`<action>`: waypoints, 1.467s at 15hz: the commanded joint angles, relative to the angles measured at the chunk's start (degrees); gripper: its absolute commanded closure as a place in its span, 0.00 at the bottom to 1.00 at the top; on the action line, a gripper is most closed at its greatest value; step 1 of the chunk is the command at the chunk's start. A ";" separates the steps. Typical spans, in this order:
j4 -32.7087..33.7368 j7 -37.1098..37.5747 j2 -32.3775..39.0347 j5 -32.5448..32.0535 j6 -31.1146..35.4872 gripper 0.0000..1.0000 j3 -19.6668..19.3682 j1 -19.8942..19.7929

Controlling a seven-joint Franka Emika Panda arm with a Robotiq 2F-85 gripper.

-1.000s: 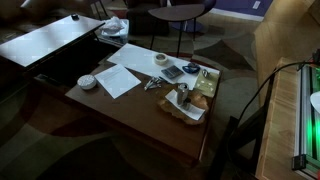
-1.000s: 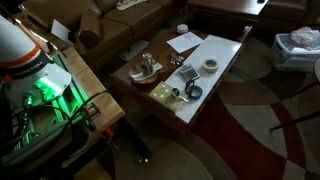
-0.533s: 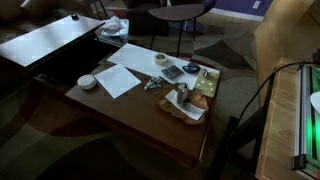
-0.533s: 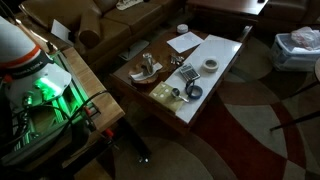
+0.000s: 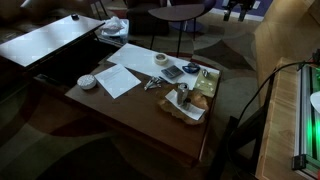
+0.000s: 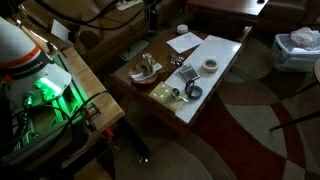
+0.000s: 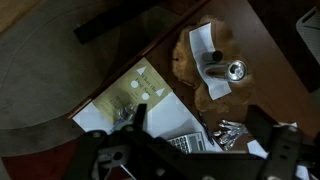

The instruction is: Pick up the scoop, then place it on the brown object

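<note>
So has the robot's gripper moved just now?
Yes. The gripper has come into view at the top edge, beyond the table's far side.

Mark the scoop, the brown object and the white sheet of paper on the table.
scoop [image 7: 224, 71]: wrist view, on its shiny metal body, near the cup end.
brown object [image 7: 185, 63]: wrist view, on its bare left part, beside the white strip of paper.
sheet of paper [image 5: 120, 78]: an exterior view, on the sheet's middle.
</note>
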 commanded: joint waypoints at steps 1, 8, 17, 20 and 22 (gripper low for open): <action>0.07 0.14 -0.73 -0.11 -0.14 0.00 0.78 -0.65; 4.39 0.32 15.67 5.13 20.90 0.00 0.39 -4.96; 10.33 -8.46 27.40 18.06 18.98 0.00 7.60 -15.78; 9.83 -8.18 25.75 18.12 18.94 0.00 7.61 -14.97; 13.50 -6.28 30.98 20.09 22.74 0.00 7.85 -15.01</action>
